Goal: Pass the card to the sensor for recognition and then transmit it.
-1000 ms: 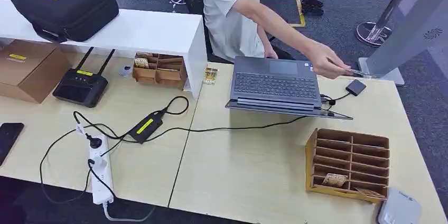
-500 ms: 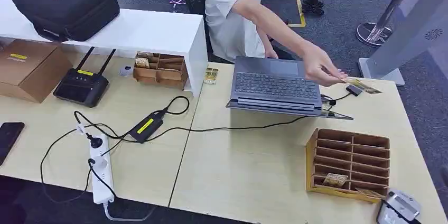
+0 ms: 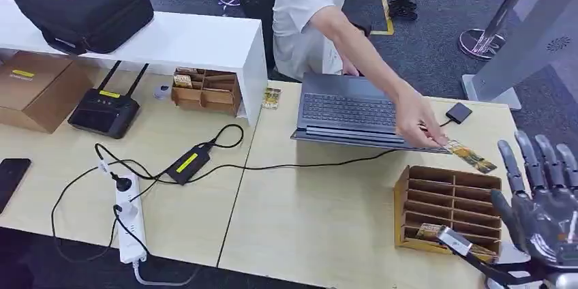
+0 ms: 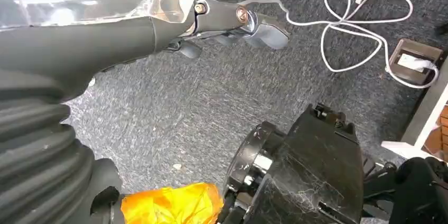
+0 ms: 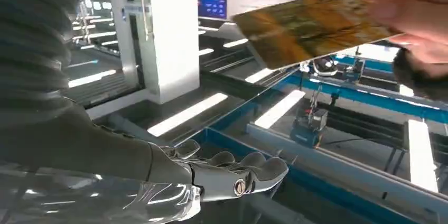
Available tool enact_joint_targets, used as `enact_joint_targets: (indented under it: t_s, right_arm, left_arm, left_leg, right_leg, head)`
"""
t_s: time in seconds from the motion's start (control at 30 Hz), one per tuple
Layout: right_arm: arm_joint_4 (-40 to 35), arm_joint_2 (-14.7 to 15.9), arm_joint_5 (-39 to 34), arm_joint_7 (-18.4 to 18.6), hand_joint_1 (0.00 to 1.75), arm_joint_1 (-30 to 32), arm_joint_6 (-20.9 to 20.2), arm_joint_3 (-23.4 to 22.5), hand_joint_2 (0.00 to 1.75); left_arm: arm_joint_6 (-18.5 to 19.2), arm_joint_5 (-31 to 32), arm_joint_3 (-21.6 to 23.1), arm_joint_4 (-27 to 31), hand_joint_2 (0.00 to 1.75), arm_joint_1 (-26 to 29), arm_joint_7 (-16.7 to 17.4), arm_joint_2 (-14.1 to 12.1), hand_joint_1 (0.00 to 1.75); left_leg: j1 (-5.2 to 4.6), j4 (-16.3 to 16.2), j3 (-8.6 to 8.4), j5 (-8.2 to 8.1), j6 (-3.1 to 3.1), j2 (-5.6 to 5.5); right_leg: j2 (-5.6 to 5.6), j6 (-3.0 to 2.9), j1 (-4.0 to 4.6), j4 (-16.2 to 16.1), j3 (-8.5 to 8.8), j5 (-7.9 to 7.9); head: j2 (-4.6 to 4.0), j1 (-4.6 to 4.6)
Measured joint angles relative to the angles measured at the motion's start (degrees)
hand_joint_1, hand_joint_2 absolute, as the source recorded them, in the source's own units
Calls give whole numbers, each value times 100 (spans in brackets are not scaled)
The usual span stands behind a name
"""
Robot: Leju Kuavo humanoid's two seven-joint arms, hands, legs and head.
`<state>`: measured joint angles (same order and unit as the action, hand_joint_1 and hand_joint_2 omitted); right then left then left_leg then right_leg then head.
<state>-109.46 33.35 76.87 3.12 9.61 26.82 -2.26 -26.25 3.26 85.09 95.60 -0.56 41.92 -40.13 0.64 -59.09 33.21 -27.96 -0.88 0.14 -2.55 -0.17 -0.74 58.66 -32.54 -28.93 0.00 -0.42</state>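
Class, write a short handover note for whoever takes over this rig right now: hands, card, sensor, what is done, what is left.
Right robot hand: raised, fingers spread, holding nothing.
Left robot hand: hanging over the floor, holding nothing.
Card: in a person's hand, offered above the cardboard rack.
Sensor: on the table beside the laptop.
Done: nothing by the robot.
Left: take card, present to sensor, pass on.

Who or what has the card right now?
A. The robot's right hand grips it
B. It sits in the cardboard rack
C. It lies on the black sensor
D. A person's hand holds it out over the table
D: the person's hand holds the card out toward the right hand, whose fingers are spread, apart from it.
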Motion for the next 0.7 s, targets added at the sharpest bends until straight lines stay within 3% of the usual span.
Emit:
enact_joint_targets:
  t_s: [0.1, 0.13, 0.37, 0.4, 0.53, 0.57, 0.7]
  right_arm:
    - [132, 24, -4, 127, 0, -178, 18, 265, 175]
    - [195, 24, -13, 166, 0, -239, 18, 376, 175]
    - [665, 16, -125, 274, 0, -919, -35, 1004, 175]
    - [715, 13, -125, 278, 0, -985, -35, 1070, 175]
    - [844, 11, -133, 306, 0, -1128, -30, 1220, 175]
    - [866, 11, -138, 311, 175, -1131, -22, 1242, 175]
    - [951, 11, -245, 269, 175, -1185, 37, 1327, 175]
  left_arm:
    - [24, 64, 0, -105, 175, -59, -235, 63, 0]
    - [54, 22, 0, -172, 0, -76, -375, 98, 0]
    - [404, -717, 0, -450, 0, -160, -931, 260, 0]
    - [404, -741, 0, -459, 175, -161, -942, 269, 0]
    - [420, -796, 0, -472, 175, -161, -975, 286, 0]
    - [428, -832, 0, -481, 175, -161, -997, 286, 0]
    - [481, -1003, 0, -542, 175, -168, -1152, 326, 0]
  left_leg:
    - [0, 0, -1, 0, 0, 2]
    - [0, 0, -1, -1, 0, 2]
    - [0, -1, -4, 0, 0, 14]
    - [0, -1, -4, 0, 0, 11]
    - [1, -1, -2, 0, -1, 10]
    - [1, -1, -1, 0, 0, 9]
    - [1, 0, 0, 0, 0, 9]
  right_leg:
    - [2, 0, 0, -1, -2, 0]
    - [2, 0, 0, -1, -2, 0]
    - [14, -1, 1, 0, -3, 4]
    - [12, -1, 1, 0, -3, 4]
    - [11, -1, 1, 0, -3, 4]
    - [10, -1, 1, 0, -4, 4]
    - [10, -1, 1, -1, -5, 4]
  head:
    - [0, 0]
    - [0, 0]
    - [0, 0]
    - [0, -2]
    - [0, -2]
    - [0, -2]
    - [0, -2]
